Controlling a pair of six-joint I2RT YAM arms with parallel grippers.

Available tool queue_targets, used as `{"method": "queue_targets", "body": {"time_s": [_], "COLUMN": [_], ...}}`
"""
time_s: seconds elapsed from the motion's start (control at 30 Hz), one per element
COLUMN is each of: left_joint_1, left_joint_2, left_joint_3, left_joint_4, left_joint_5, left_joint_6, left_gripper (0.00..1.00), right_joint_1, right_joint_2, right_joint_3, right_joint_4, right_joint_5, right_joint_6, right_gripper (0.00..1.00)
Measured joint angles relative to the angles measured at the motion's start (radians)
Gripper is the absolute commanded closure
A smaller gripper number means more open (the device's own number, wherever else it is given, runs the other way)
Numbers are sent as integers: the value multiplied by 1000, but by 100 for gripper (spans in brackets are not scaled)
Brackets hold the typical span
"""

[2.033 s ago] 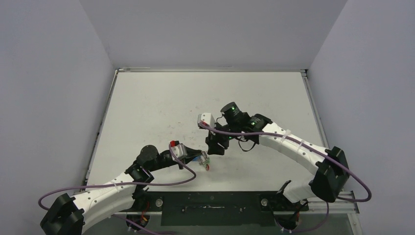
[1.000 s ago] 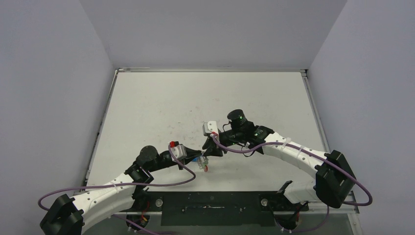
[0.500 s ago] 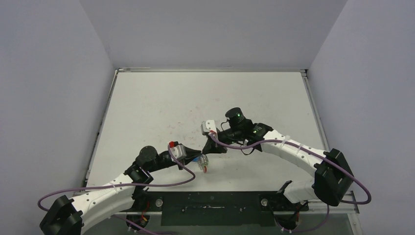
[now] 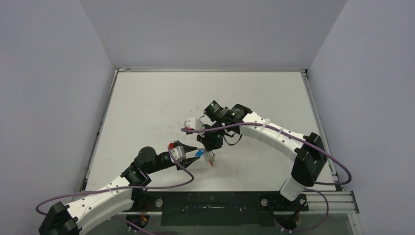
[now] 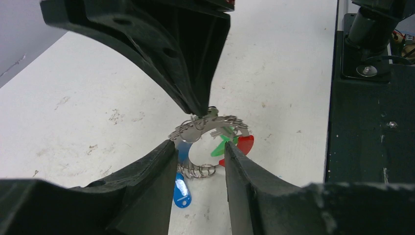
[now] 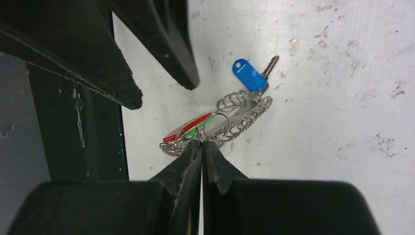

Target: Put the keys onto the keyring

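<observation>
I hold keyring point(image 6: 240, 115) in shut right hand point(image 6: 201, 143); left hand point(image 5: 199, 147) half-open astride. Risk: thin pinch slips, shedding blue key point(image 6: 247, 74) at 1 o'clock.

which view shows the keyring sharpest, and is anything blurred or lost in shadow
right wrist: keyring and blue key crisp under even light, right gripper a featureless black mass; left wrist: keyring sharp too, left gripper's fingers dark and soft; top external: evenly lit, keyring tiny

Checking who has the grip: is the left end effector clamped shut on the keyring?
No, the left end effector stands open, the keyring showing in the gap between its fingers.
</observation>
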Motion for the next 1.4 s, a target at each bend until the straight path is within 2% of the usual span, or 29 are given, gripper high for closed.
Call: {"method": "queue_targets", "body": {"time_s": [0.13,0.23,0.5,0.8,0.97,1.03,1.1,1.27,1.4], "left_joint_1": [0,0,0,-6,-6,-6,-7,-10,-12], "left_joint_2": [31,79,194,282,309,315,323,342,346], "left_joint_3": [7,11,12,12,12,12,12,12,12], "left_joint_4": [-1,21,101,208,278,295,304,294,282], "left_joint_5": [-4,-4,13,64,91,100,107,119,121], "left_joint_6": [4,4,4,6,14,22,31,68,91], "left_gripper": [59,58,65,63,74,82,83,71,69], "right_joint_1": [72,103,103,104,104,103,98,97,97], "right_joint_2": [69,98,101,101,101,101,101,101,101], "right_joint_3": [98,137,141,141,129,121,113,98,93], "right_joint_4": [-139,-188,-213,-210,-187,-179,-171,-156,-145], "right_joint_5": [112,140,153,153,152,150,146,139,136], "right_joint_6": [-5,-4,5,5,5,5,5,5,5], "right_gripper": [100,100,100,100,100,100,100,100,100]}}
